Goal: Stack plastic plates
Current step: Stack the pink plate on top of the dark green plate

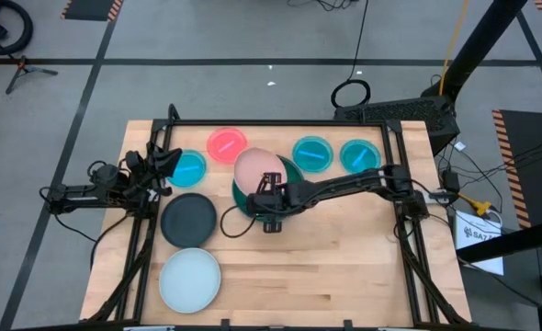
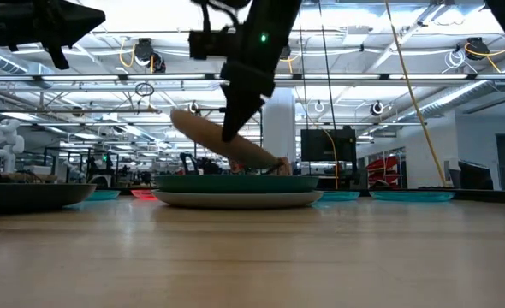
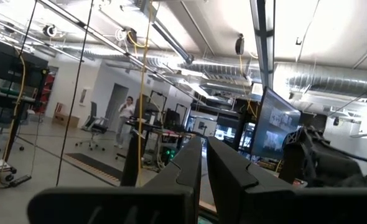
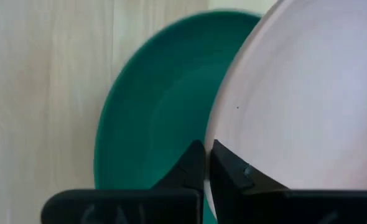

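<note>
The right gripper (image 1: 269, 204) has its jaws pinched on the rim of the salmon-pink plate (image 1: 258, 169), holding it tilted with its far edge resting in the dark green plate (image 1: 293, 172), which sits on a grey plate (image 2: 235, 200). So the stack looks barely started: the black plate (image 1: 188, 221), pale blue plate (image 1: 189, 279), pink-red plate (image 1: 226, 143) and three bright blue ones remain loose. The left gripper (image 1: 161, 165) waits at the table's left edge, fingers nearly together, empty.
</note>
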Controlling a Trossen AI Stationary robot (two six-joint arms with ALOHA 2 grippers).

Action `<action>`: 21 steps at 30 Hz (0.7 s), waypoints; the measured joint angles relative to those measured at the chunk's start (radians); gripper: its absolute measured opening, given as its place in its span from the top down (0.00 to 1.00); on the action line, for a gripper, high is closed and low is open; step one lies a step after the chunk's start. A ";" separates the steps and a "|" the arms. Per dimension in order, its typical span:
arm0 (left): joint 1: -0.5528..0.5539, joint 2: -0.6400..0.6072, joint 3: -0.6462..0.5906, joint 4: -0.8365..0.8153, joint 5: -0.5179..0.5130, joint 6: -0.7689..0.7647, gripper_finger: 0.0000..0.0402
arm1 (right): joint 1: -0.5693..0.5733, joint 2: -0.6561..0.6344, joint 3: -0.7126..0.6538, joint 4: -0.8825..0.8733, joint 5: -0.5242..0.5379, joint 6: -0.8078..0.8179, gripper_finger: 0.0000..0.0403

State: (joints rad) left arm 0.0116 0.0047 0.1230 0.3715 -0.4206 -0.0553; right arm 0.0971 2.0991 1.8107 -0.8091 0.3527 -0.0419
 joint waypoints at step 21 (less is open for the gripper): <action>0.000 0.000 0.000 0.000 0.000 0.001 0.92 | -0.034 0.032 -0.001 -0.066 -0.018 0.013 0.90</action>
State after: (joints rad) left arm 0.0120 0.0048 0.1230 0.3714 -0.4206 -0.0545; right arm 0.0628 2.1311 1.8099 -0.8751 0.3347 -0.0289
